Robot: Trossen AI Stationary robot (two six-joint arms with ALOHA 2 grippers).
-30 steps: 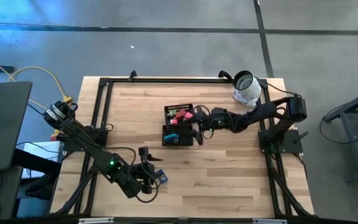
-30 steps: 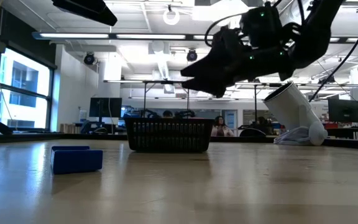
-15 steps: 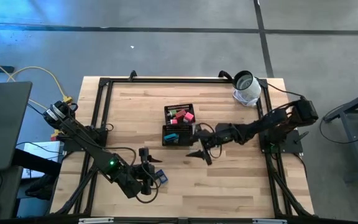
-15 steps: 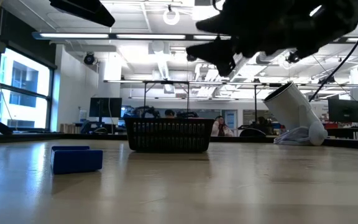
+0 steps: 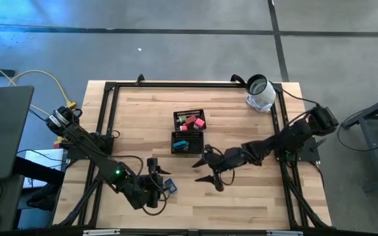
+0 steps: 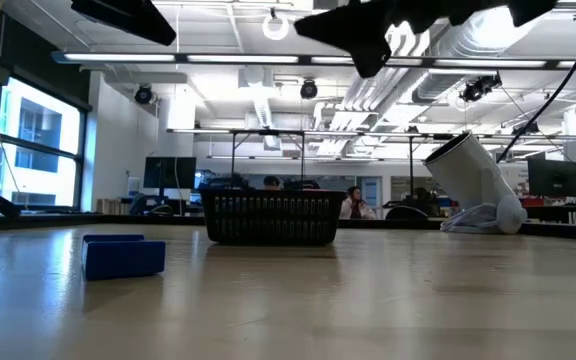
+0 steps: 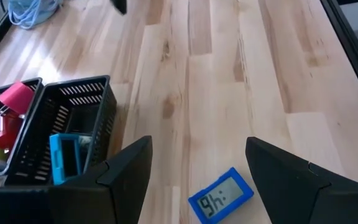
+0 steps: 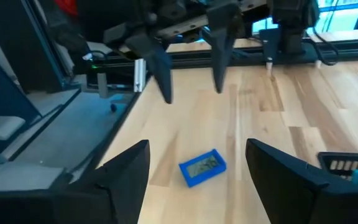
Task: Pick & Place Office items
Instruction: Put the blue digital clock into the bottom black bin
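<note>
A small blue item with a grey display [image 7: 221, 195] lies flat on the wood table [image 5: 241, 196], near its front left; it also shows in the high view [image 5: 170, 186], low view [image 6: 123, 255] and right wrist view [image 8: 202, 167]. My left gripper [image 5: 155, 168] hangs open well above and beside it, touching nothing. My right gripper [image 5: 205, 170] is open and empty in mid-air, right of the blue item and nearer than the black mesh tray [image 5: 188, 131]. The tray's far compartment holds red, pink and green items [image 5: 192, 120]; its near compartment holds a teal one [image 7: 64, 155].
A white-and-grey roll [image 5: 260, 93] lies at the far right corner, leaning on the frame. A black metal frame [image 5: 176, 84] runs along the table's edges. Bare wood stretches between the tray and the near edge.
My right gripper has swung from above the tray toward the near edge and the blue item, rising as it went and staying open. The items in the tray and the blue item have not moved.
</note>
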